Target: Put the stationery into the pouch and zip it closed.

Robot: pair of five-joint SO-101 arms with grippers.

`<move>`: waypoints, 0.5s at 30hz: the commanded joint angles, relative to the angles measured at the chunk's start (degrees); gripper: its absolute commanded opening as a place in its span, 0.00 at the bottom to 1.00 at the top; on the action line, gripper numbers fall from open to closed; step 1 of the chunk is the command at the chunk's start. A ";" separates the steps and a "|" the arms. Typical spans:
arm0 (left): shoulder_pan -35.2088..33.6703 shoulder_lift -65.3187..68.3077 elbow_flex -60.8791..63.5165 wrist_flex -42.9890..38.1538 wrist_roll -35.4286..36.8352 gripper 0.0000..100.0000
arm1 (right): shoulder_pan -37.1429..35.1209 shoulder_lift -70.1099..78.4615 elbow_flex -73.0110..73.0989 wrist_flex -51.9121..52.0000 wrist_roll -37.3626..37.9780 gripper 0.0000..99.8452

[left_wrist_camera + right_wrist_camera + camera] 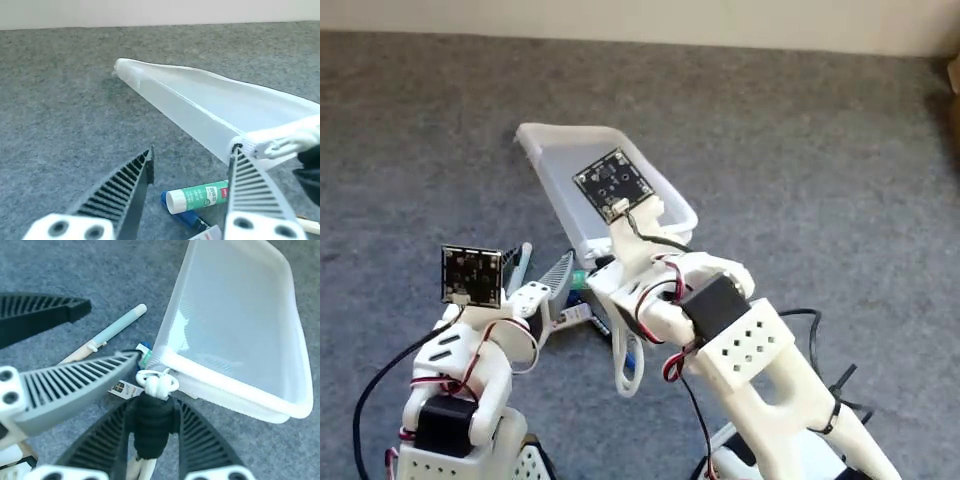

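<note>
1. The translucent pouch (605, 175) lies on the grey desk (820, 140), mouth open
2. The right hand (154, 410) is clamped on the black pull cord (152, 427) at the pouch's near corner
3. The left hand (192, 152) is spread open just beside that corner
4. A glue stick (197, 196) and a pen (112, 332) lie on the desk near the corner

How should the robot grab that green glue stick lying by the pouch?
Grip the glue stick around its green middle, coming down from above. It lies flat on its side, so the open left gripper could likely close across its round body.
</note>
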 commanded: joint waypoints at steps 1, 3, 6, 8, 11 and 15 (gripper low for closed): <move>2.33 -0.57 -2.86 1.05 0.79 0.24 | -1.54 -2.07 -3.65 0.04 -0.62 0.00; 2.33 -0.57 -2.68 1.05 0.79 0.24 | -1.63 -2.07 -3.65 -0.48 -1.93 0.00; 2.33 -0.57 -2.59 1.05 0.79 0.24 | -1.45 -2.42 -3.56 -3.12 -2.64 0.00; 2.33 -0.57 -1.89 0.79 0.79 0.24 | -1.45 -2.33 -3.47 -3.91 -2.81 0.00; 2.42 -0.57 0.48 0.53 0.62 0.24 | -1.63 -2.51 -3.38 -3.82 -2.81 0.00; 2.42 -0.57 1.45 -0.70 0.62 0.24 | -1.71 -2.51 -3.38 -3.74 -2.90 0.00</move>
